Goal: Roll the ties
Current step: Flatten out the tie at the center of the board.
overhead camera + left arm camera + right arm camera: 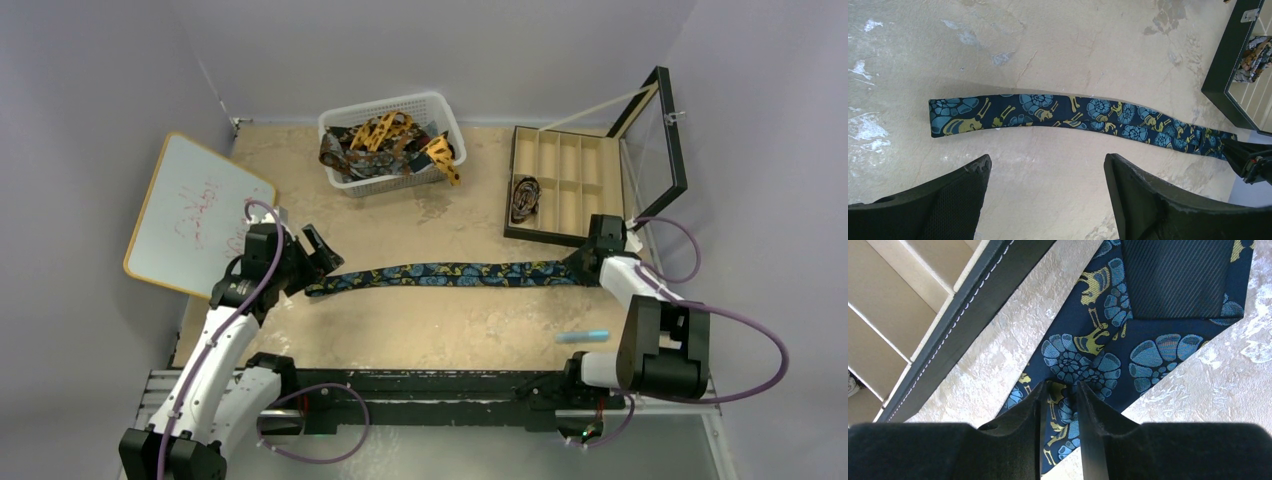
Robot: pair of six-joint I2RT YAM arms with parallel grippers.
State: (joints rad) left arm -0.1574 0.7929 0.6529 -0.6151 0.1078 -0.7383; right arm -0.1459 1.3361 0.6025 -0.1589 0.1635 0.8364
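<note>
My left claw (1047, 162) is wide open, holding nothing. The long dark-blue printed cloth tie (450, 273) lies flat on the tan table (420, 330). My right claw (1060, 390) sits almost closed around its wide end; I cannot tell if it grips.

A long navy fabric tie with blue-gold print (450, 273) lies flat across the middle of the beige table (420, 330), running left to right. Behind it at centre sits a white plastic mesh basket (385, 183) holding more patterned ties (385, 135). At the back right is a black compartmented box with its lid raised (511, 185), with a rolled tie (525, 198) in its near-left compartment. A framed whiteboard (190, 215) lies at the left edge and a pale blue pen (582, 336) at the near right. The left fingers (963, 190) stand just beside the long tie's left end, and the right fingers (1023, 410) are on its right end.
</note>
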